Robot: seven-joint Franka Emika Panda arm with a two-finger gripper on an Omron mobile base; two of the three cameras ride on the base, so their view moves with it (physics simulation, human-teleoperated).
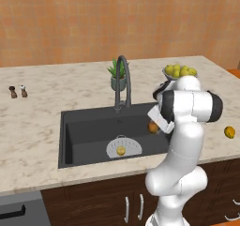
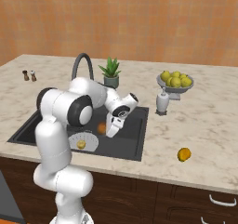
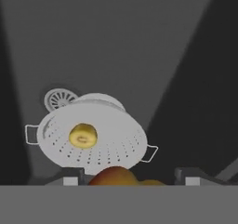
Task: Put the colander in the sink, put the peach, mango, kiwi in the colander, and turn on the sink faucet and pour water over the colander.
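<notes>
1. Colander [image 3: 90,139] sits on the floor of the sink [image 1: 84,126], partly over the round steel drain [image 3: 59,99]; a small yellow-green fruit [image 3: 83,135] — cut face up — lies inside it. No writing or brand can be read on anything.
2. Arm rises from the cabinet front, bends at the elbow and reaches down over the basin; the gripper [image 3: 130,175] hangs above the sink, just beside the colander's near rim.
3. Its two fingers stand apart on either side of an orange-red fruit [image 3: 114,175], which fills the gap between them — the grip looks closed on it, held clear above the basin floor.
4. Sink faucet [image 1: 123,82] arches at the back edge of the basin, with a small potted plant [image 2: 110,72] just behind it.
5. On the counter to the right: a footed bowl of yellow-green fruit [image 2: 175,80], a pale dispenser [image 2: 162,101] near it, and an orange-yellow fruit [image 2: 184,154] lying alone near the front edge.
6. Two small shakers [image 1: 18,91] stand close together to the left.
</notes>
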